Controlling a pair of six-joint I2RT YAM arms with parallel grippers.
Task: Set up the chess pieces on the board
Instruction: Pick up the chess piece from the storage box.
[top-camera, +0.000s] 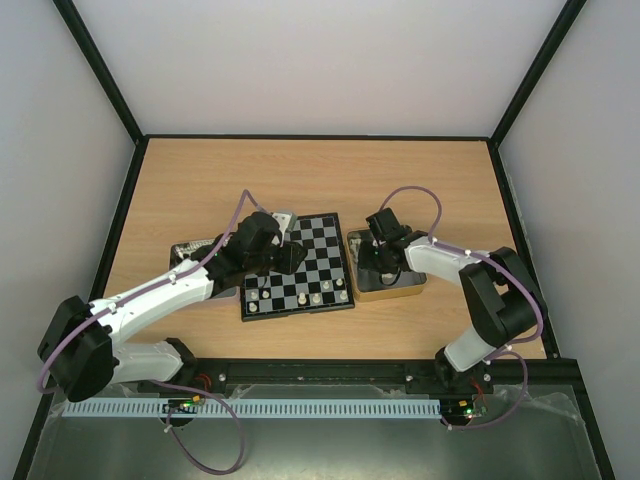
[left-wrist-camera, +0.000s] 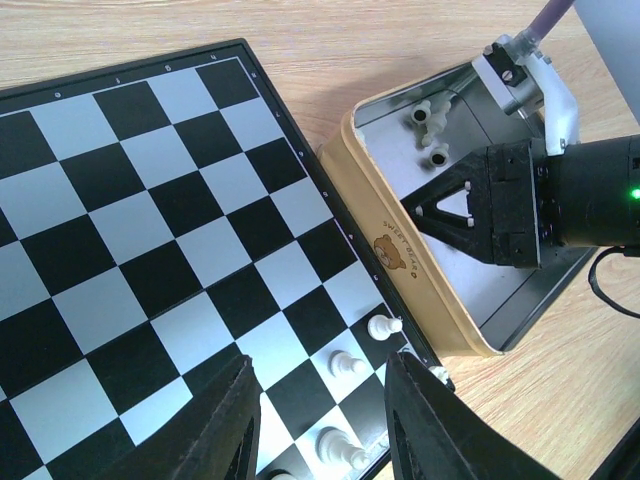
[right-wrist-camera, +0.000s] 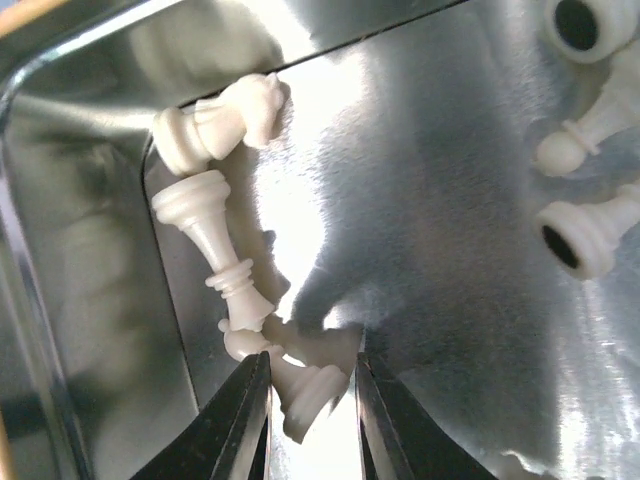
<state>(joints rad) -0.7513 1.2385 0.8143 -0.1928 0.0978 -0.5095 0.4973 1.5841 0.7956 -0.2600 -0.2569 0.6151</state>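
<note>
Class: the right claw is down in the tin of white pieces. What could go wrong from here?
1. The white piece inside the right claw lies flat against a taller piece; closing might pinch or drag both.
2. Gripped sideways, it may topple when placed on the board.

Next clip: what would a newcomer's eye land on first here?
The black-and-silver board sits mid-table, nearly bare but for a few white pieces along its near edge, with the left pincer hovering open above it. Beside it, the right pincer dips into a shiny tin, its jaws either side of a fallen white piece.
</note>
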